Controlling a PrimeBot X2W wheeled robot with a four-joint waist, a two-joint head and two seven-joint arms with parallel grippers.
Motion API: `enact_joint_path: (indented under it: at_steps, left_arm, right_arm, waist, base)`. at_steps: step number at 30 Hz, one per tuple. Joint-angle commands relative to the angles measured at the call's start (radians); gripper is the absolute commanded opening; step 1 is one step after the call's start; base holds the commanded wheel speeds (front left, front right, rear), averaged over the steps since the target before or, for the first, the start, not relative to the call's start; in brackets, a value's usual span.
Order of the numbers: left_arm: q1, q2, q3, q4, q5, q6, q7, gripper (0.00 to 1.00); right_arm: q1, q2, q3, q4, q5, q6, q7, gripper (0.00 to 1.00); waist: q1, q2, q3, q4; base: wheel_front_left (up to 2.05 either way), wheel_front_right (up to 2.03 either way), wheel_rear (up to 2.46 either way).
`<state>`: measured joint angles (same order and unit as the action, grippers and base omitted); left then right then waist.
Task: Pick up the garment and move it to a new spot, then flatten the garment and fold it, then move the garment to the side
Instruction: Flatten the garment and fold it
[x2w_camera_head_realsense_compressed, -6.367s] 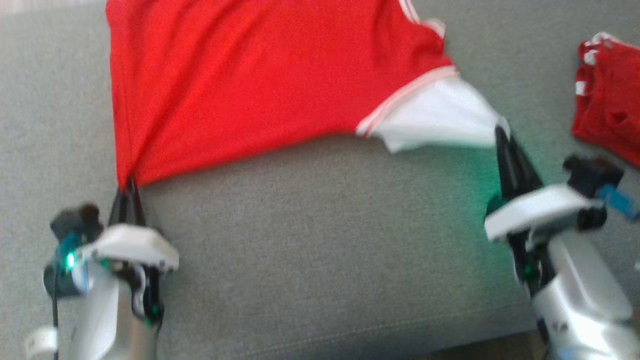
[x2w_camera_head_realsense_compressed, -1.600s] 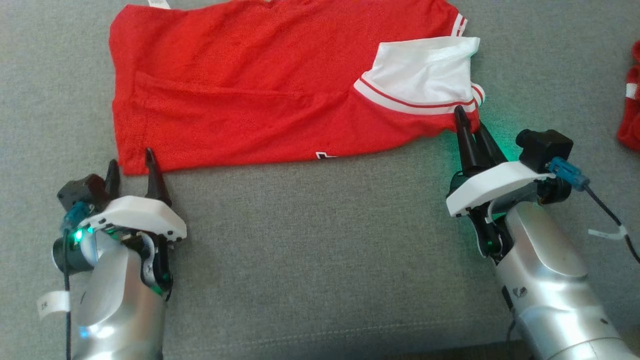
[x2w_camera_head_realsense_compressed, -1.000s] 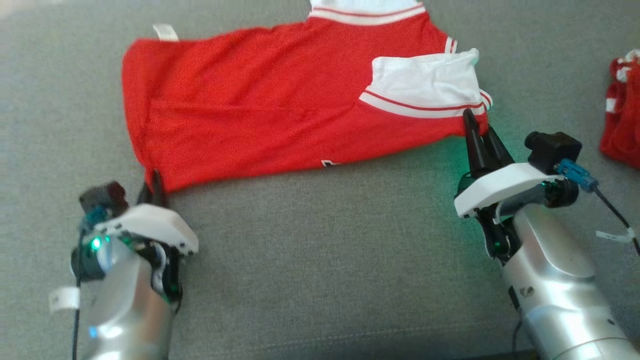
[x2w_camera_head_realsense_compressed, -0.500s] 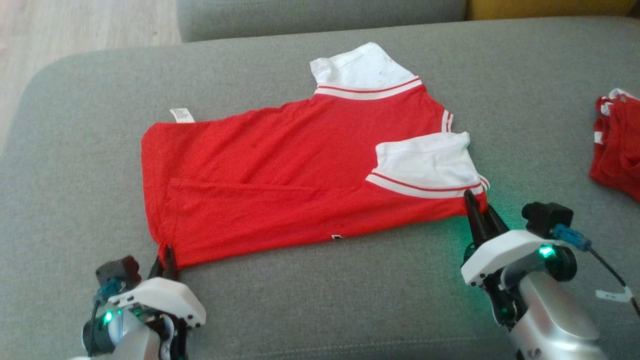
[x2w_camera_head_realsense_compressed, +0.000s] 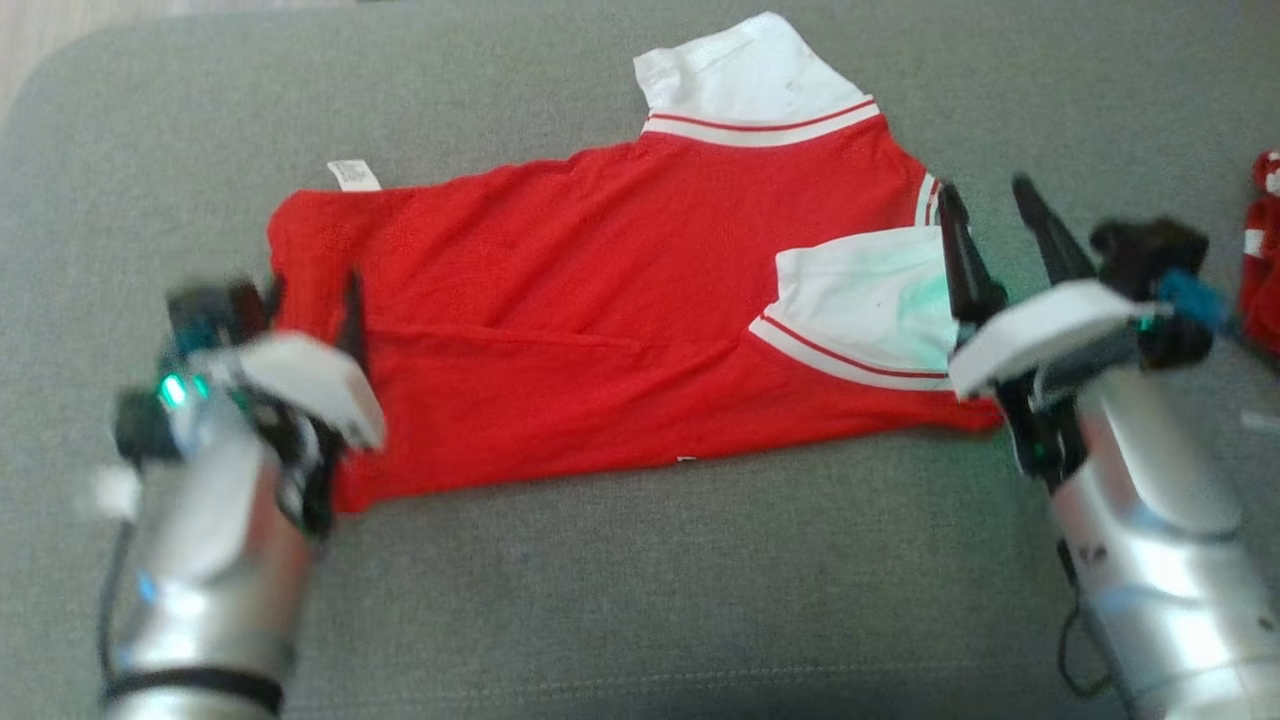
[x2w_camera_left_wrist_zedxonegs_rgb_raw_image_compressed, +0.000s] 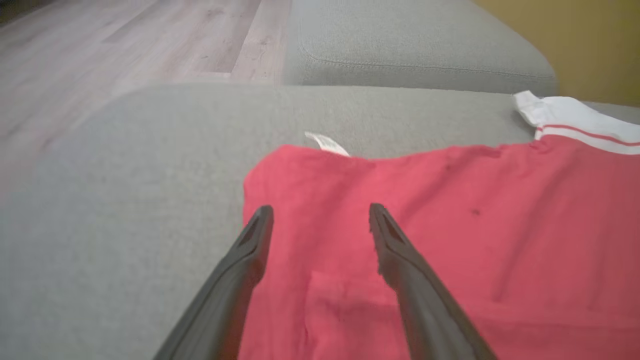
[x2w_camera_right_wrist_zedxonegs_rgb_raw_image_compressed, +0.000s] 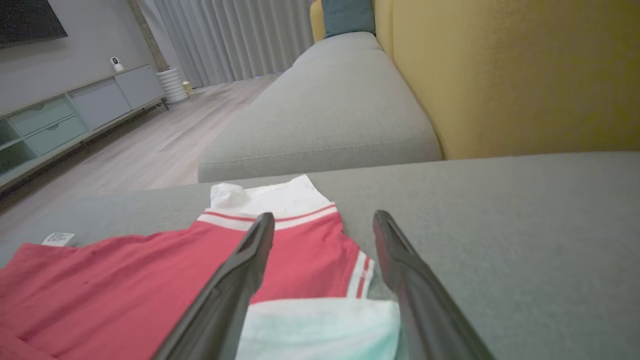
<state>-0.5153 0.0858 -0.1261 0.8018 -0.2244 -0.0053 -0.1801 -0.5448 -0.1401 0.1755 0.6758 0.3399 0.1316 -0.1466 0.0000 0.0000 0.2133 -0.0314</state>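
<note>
Cloth heap (x2w_camera_head_realsense_compressed: 1263, 270) right of garment (x2w_camera_head_realsense_compressed: 600, 300)

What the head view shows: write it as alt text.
A red garment with white sleeves lies on a grey cushion. The left arm and right arm reach over its ends, jaws open and empty.

- This is a home living room: a grey upholstered sofa (x2w_camera_right_wrist_zedxonegs_rgb_raw_image_compressed: 325, 110) has a yellow backrest (x2w_camera_right_wrist_zedxonegs_rgb_raw_image_compressed: 500, 75) and a teal cushion (x2w_camera_right_wrist_zedxonegs_rgb_raw_image_compressed: 347, 15).
- Long pale curtains (x2w_camera_right_wrist_zedxonegs_rgb_raw_image_compressed: 225, 35) hang down to a wooden floor (x2w_camera_right_wrist_zedxonegs_rgb_raw_image_compressed: 165, 145).
- A low sideboard (x2w_camera_right_wrist_zedxonegs_rgb_raw_image_compressed: 65, 120) with drawers stands against the wall, below a dark screen (x2w_camera_right_wrist_zedxonegs_rgb_raw_image_compressed: 25, 20).
</note>
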Motion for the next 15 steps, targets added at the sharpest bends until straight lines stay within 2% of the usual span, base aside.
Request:
enact_joint_path:
  at_steps: [1,8,15]
  left_arm:
    - [-0.109,0.067,0.012,-0.003,0.018,-0.016,0.046,1.00]
    - [-0.274,0.145,-0.013,0.067,0.043,-0.047,0.160,1.00]
    - [-0.363,0.196,-0.039,0.158,0.060,-0.068,0.210,1.00]
  right_arm:
    - [-0.064,0.004,0.033,-0.041,-0.016,-0.001,0.013,1.00]
    - [-0.155,0.018,0.072,-0.056,-0.020,-0.001,0.029,1.00]
    - [-0.189,0.025,0.114,-0.049,-0.010,-0.001,0.020,1.00]
  waist:
    - [0.0000,0.0000,0.022,0.001]
    - [0.0000,0.0000,0.077,-0.009]
    - [0.0000,0.0000,0.124,-0.026]
  base:
    - [0.00,0.00,0.00]
    - [0.00,0.00,0.00]
    - [0.00,0.00,0.00]
